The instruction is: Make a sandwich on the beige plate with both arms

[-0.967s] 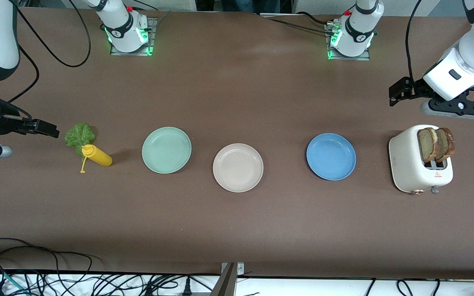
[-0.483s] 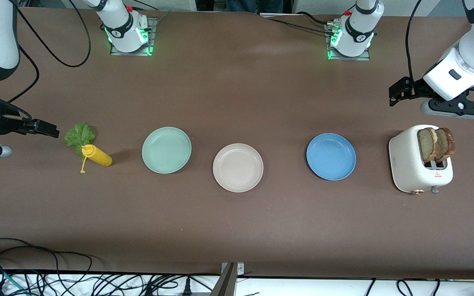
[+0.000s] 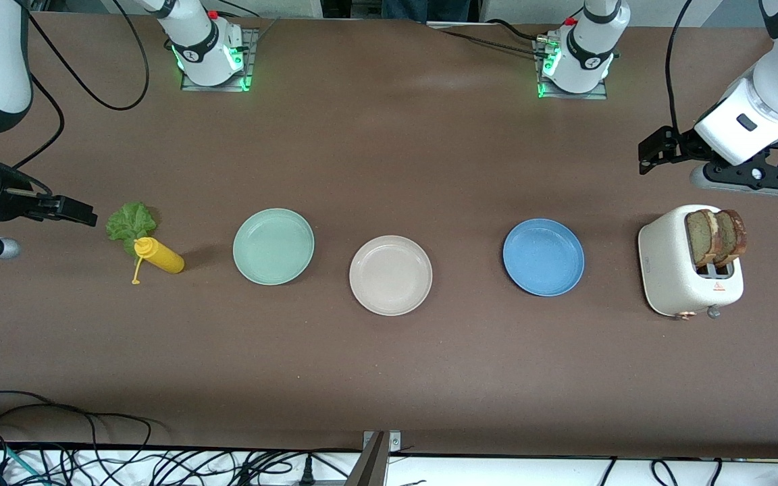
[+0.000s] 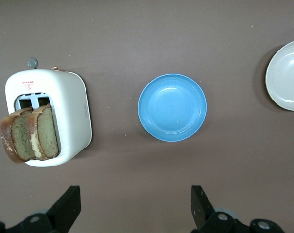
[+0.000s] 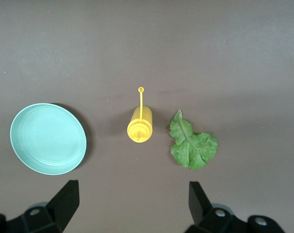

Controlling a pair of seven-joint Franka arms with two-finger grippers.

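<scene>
On the brown table [image 3: 389,378], nothing of the sandwich is assembled yet: the beige plate [image 3: 390,275] sits bare between a green plate [image 3: 273,246] and a blue plate [image 3: 543,256]. Two bread slices [image 3: 716,236] stand upright in the slots of a white toaster [image 3: 689,270] at the left arm's end, and the lettuce leaf [image 3: 130,221] lies flat at the right arm's end, a few centimetres clear of a yellow squeeze bottle [image 3: 158,256] standing upright.

The first move is probably a bread pickup. To do it well, the left gripper [image 3: 659,147] should come straight down over one slice, pinch its crust edge across the thin way, and lift vertically so the slice clears the slot without dragging the toaster or tipping its neighbour. The lettuce should be taken from the side away from the bottle.

Both arms hang high, each looking down at its own goods. The left gripper hovers over bare table by the toaster, fingers [image 4: 69,206] spread wide and empty. The right gripper [image 3: 71,210] hovers just beside the lettuce, also spread wide with nothing held.
</scene>
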